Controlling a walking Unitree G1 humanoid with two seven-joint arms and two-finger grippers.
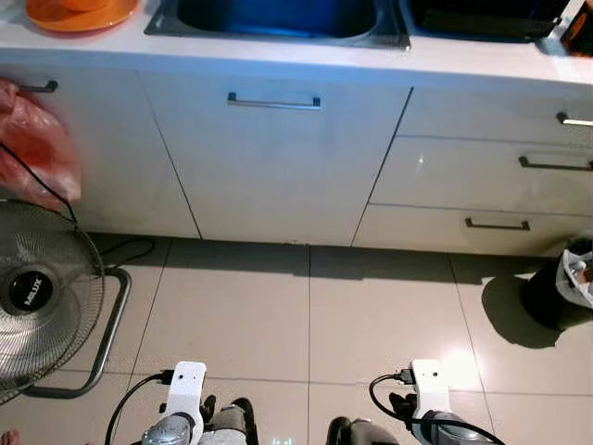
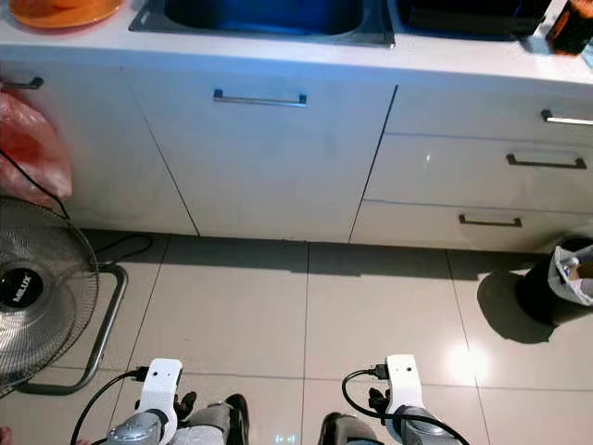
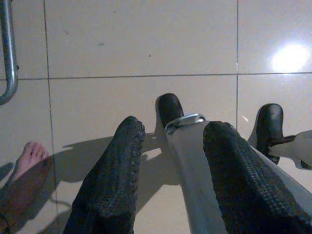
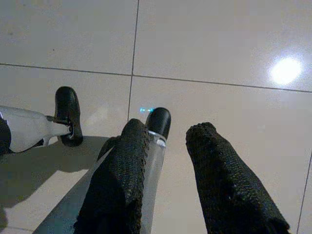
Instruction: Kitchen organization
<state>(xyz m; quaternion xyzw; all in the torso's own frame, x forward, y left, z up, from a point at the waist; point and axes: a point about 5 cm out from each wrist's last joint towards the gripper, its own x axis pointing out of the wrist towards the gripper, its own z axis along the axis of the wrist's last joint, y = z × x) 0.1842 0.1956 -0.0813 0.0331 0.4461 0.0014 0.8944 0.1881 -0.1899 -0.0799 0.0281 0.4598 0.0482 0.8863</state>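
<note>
Left eye view: you're standing back from the white cabinets (image 1: 278, 167), both arms hanging idle, nothing in hand. Left gripper (image 3: 168, 180) points at the floor tiles, fingers parted and empty; right gripper (image 4: 168, 180) likewise, released, gap clear betw. the pads. Task stuff is up on the counter (image 1: 278, 57): an orange plate (image 1: 82, 13) at far left, the steel sink (image 1: 278, 20) in the middle, something dark w/ an orange item at far right, too cropped to name. So the step in hand looks like the approach.

To do it well: walk fwd square to the sink cabinet handle (image 1: 274, 100) and stop close enough that the countertop fills the view. Watch the floor fan (image 1: 42, 297) and its black cable on your left, and the dark bin (image 1: 561, 292) on your right; keep betw. them. There's a person's bare foot (image 3: 30, 157) near your left side, so don't sidestep that way. Raise arms only once you've stopped.
</note>
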